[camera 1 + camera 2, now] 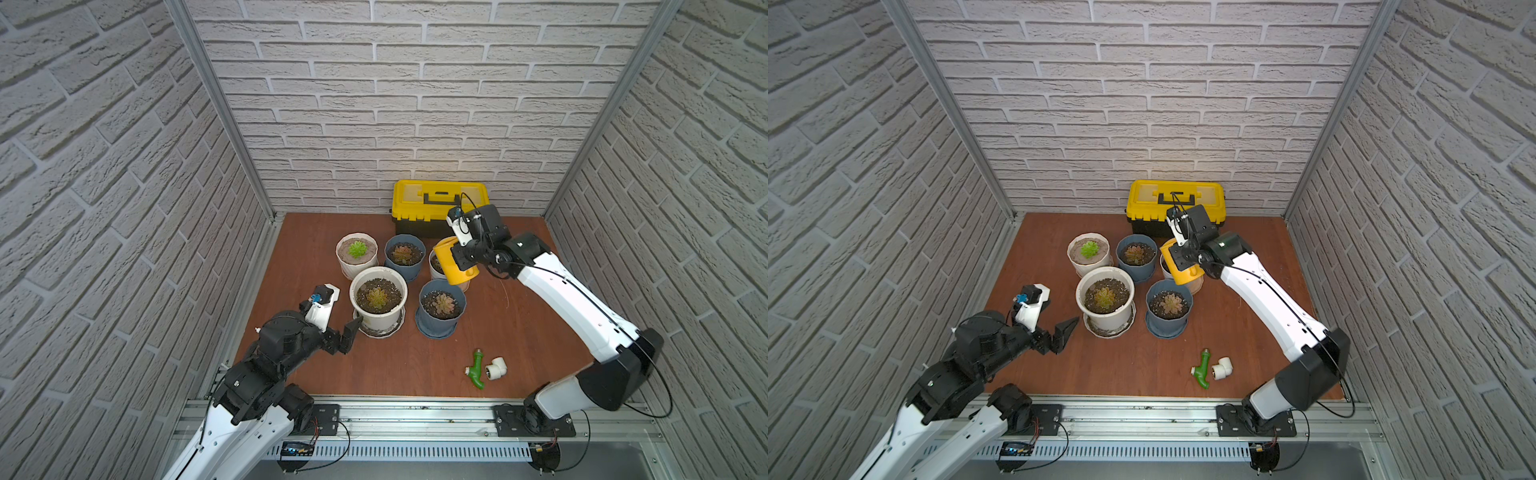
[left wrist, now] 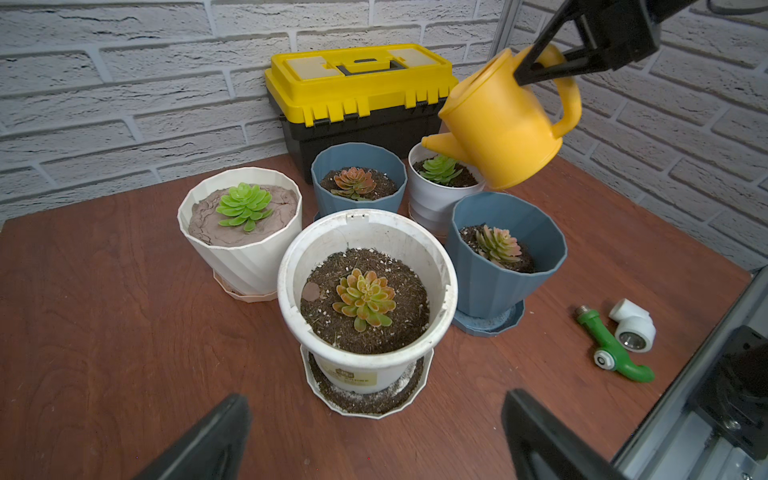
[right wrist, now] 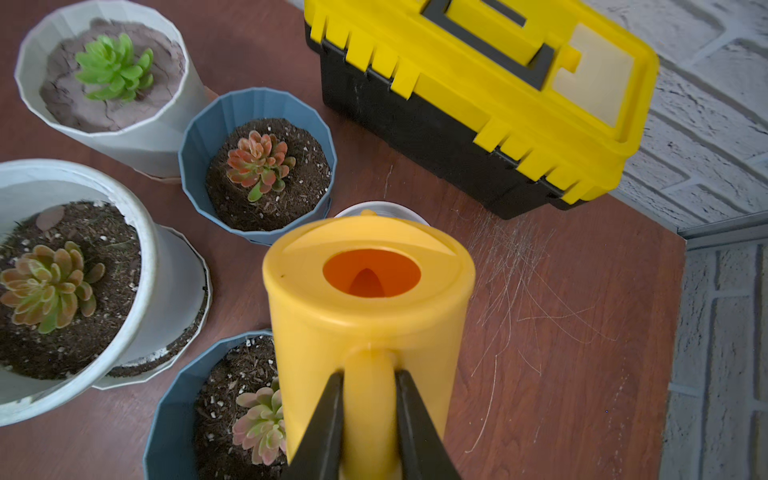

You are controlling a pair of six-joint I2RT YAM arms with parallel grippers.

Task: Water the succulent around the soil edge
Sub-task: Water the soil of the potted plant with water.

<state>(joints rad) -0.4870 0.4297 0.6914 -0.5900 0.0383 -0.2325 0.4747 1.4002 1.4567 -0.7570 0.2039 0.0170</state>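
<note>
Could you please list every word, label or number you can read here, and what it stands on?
Nothing can be read.
The tan label on the large white pot: print too blurred to read.
The yellow toolbox: no lettering visible.

White brick walls [image 1: 374, 104] and metal posts [image 1: 216, 95] enclose a reddish wood table [image 1: 519, 332]; warm light [image 1: 436, 172] beyond the right gripper [image 3: 368, 376].

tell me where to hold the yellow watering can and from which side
Grip the loop handle of the yellow watering can, coming from the side opposite the spout. The handle is narrow enough for jaws; the body is wide and round. The right gripper holds it this way.
</note>
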